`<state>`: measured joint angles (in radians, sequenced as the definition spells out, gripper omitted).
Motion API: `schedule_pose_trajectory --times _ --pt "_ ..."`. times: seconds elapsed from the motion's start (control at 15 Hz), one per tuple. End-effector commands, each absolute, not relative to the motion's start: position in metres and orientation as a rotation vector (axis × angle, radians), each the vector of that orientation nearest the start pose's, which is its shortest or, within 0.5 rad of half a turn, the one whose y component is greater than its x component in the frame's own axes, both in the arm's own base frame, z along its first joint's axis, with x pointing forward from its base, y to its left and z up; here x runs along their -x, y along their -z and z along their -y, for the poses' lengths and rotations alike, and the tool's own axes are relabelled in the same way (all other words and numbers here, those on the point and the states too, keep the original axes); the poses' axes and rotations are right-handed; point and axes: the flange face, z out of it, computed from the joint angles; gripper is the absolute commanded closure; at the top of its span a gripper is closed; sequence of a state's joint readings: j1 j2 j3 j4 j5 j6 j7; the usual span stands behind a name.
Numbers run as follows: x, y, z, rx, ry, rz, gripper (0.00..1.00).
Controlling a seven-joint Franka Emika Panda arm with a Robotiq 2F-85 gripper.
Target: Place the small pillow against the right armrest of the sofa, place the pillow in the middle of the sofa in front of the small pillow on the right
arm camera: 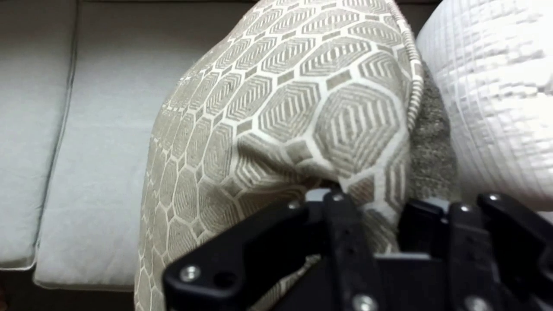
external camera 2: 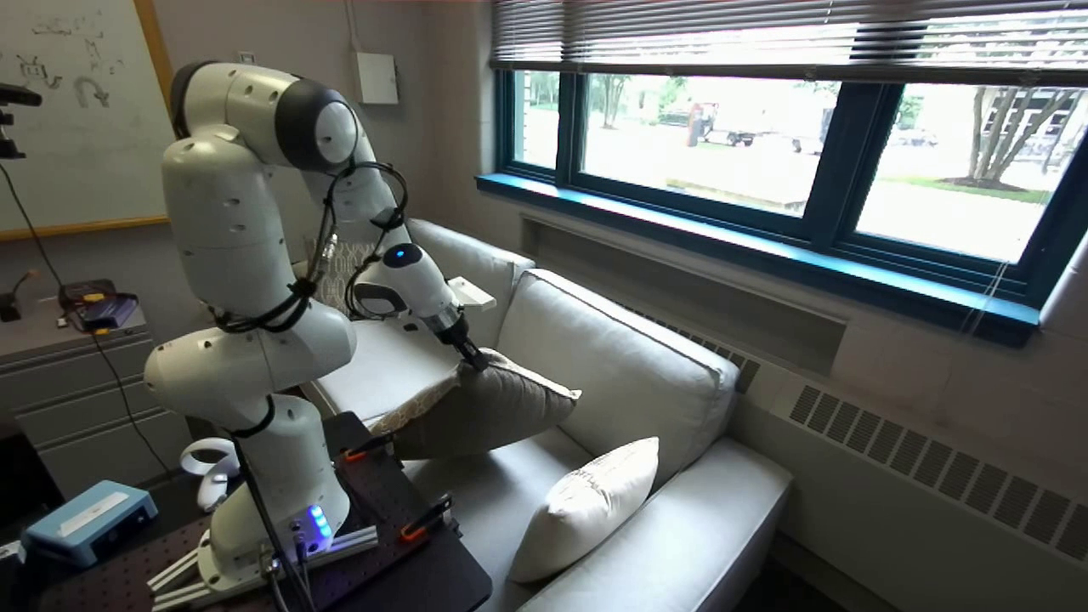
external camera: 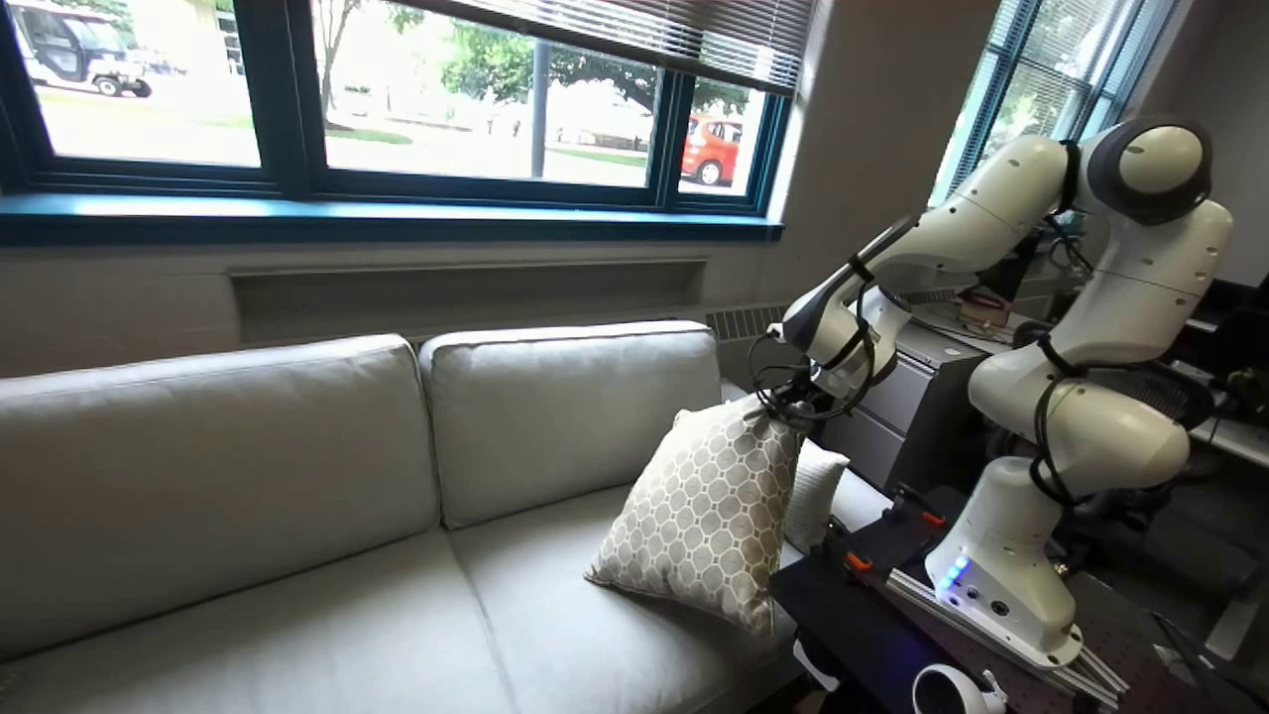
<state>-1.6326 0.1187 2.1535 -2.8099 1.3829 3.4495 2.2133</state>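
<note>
The small pillow (external camera 2: 591, 506) is off-white and leans against the right armrest (external camera 2: 680, 544) of the sofa (external camera: 337, 605). In an exterior view it is partly hidden (external camera: 815, 491) behind the pillow in the middle of the sofa. It also fills the right side of the wrist view (arm camera: 497, 86). That larger patterned beige pillow (external camera: 704, 516) is tilted, with its upper corner in my gripper (external camera: 790, 402). It also shows in an exterior view (external camera 2: 489, 412) and the wrist view (arm camera: 293, 103). My gripper (arm camera: 376, 211) is shut on its bunched fabric. Whether its lower edge touches the seat is unclear.
The robot stands on a black table (external camera 2: 425, 544) with orange clamps (external camera 2: 416, 531), close to the seat's front edge. The sofa's back cushions (external camera: 575, 416) stand behind the patterned pillow. Another patterned pillow (external camera 2: 344, 263) shows at the sofa's far end. A window sill (external camera: 397, 220) runs above.
</note>
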Motion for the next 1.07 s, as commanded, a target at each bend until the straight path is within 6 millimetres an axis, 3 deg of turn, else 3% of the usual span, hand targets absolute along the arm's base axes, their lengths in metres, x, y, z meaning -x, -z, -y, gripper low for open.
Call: schedule_pose_trajectory --times 0.0,0.6,1.0 --pt "-0.362 -0.266 -0.038 -0.095 0.122 -2.590 0.97" --pt "-0.381 -0.277 0.083 -0.280 0.286 -2.534 0.98" --pt "-0.374 -0.283 0.121 -0.219 0.299 -2.526 0.99"
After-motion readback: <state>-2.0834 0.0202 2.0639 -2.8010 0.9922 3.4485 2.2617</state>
